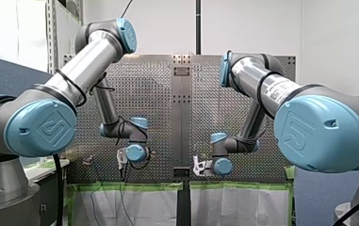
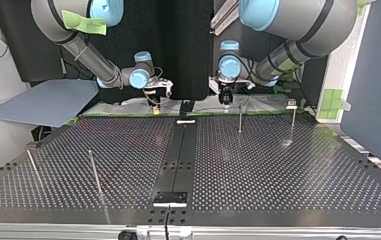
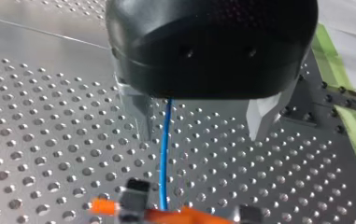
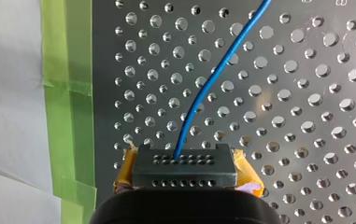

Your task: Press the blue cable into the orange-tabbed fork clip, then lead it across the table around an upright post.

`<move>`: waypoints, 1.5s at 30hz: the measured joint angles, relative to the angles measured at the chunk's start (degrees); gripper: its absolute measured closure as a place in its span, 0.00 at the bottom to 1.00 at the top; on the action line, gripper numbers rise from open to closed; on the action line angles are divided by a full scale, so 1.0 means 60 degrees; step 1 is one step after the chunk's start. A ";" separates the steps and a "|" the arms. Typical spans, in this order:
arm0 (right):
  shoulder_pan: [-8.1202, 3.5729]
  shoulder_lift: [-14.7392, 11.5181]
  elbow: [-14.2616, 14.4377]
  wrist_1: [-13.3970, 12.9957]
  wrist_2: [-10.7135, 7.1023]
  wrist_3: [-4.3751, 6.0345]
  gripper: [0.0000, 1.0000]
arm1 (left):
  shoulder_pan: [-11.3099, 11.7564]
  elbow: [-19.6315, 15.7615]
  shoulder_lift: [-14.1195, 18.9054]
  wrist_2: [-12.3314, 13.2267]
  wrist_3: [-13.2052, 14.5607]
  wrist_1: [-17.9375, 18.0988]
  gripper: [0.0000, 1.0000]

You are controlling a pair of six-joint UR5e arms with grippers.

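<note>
1. Perforated metal covers the whole table (image 2: 278, 170), with thin upright posts (image 2: 240, 119) standing on it and green tape (image 4: 68, 93) along its edge.
2. In the left wrist view our left gripper (image 3: 200, 135) hangs over the table, its metal fingers (image 3: 136, 114) spread wide and touching nothing.
3. The blue cable (image 3: 165, 149) runs out from under that gripper's black body. It passes between the fingers, nearer one of them but clear of both.
4. Ahead of the gripper the cable reaches the orange-tabbed fork clip (image 3: 136, 207) and passes just beside its black body. The clip is cut off at the view's edge, so we cannot tell whether the cable sits in the fork.
5. In the right wrist view our right gripper (image 4: 185, 163) is pressed together and seems to pinch the cable. The cable rises from its tip between the yellow pads (image 4: 246, 173) and curves away over the holes.
6. In the top view both grippers sit low at the table's far edge, one on either side of the black centre strip (image 2: 178, 160).
</note>
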 joint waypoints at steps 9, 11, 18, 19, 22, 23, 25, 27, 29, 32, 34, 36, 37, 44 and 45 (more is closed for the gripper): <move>0.0000 0.0008 0.0000 0.0008 0.0000 -0.0001 1.00 | -0.0069 0.0398 -0.0099 -0.0382 0.0030 -0.0076 0.00; 0.0001 0.0008 0.0000 0.0009 0.0000 -0.0001 1.00 | -0.0076 0.0410 -0.0100 -0.0426 0.0092 -0.0085 0.00; 0.0001 0.0010 0.0000 0.0010 0.0000 -0.0001 1.00 | -0.0087 0.0414 -0.0103 -0.0505 0.0371 -0.0091 0.00; 0.0000 0.0010 0.0000 0.0010 0.0000 -0.0001 1.00 | -0.0087 0.0414 -0.0103 -0.0488 0.0407 -0.0087 0.00; 0.0000 0.0011 0.0000 0.0010 0.0000 -0.0001 1.00 | -0.0089 0.0415 -0.0103 -0.0464 0.0508 -0.0073 0.12; 0.0000 0.0011 0.0000 0.0009 0.0000 -0.0001 1.00 | -0.0090 0.0416 -0.0103 -0.0465 0.0529 -0.0069 0.26; 0.0000 0.0011 0.0000 0.0009 0.0000 -0.0001 1.00 | -0.0090 0.0416 -0.0103 -0.0496 0.0554 -0.0044 0.47; 0.0000 0.0012 0.0000 0.0009 0.0000 0.0000 1.00 | -0.0090 0.0417 -0.0103 -0.0548 0.0563 -0.0003 0.76; 0.0000 0.0012 0.0000 0.0010 0.0000 0.0000 1.00 | -0.0090 0.0417 -0.0103 -0.0580 0.0566 0.0025 1.00; 0.0000 0.0012 0.0000 0.0009 0.0000 -0.0001 1.00 | -0.0090 0.0417 -0.0101 -0.0609 0.0562 0.0062 1.00; 0.0000 0.0013 0.0000 0.0010 0.0000 -0.0001 1.00 | -0.0091 0.0418 -0.0101 -0.0610 0.0553 0.0103 1.00; 0.0000 0.0013 0.0000 0.0009 0.0000 -0.0001 1.00 | -0.0091 0.0416 -0.0102 -0.0606 0.0539 0.0156 1.00; 0.0000 0.0012 0.0000 0.0013 0.0001 -0.0001 1.00 | -0.0091 0.0416 -0.0102 -0.0606 0.0538 0.0171 1.00; 0.0000 0.0012 -0.0001 0.0087 0.0000 -0.0008 1.00 | -0.0091 0.0417 -0.0102 -0.0677 0.0547 0.0208 1.00; 0.0000 0.0009 -0.0001 0.0118 0.0001 -0.0013 1.00 | -0.0090 0.0417 -0.0102 -0.0687 0.0550 0.0203 1.00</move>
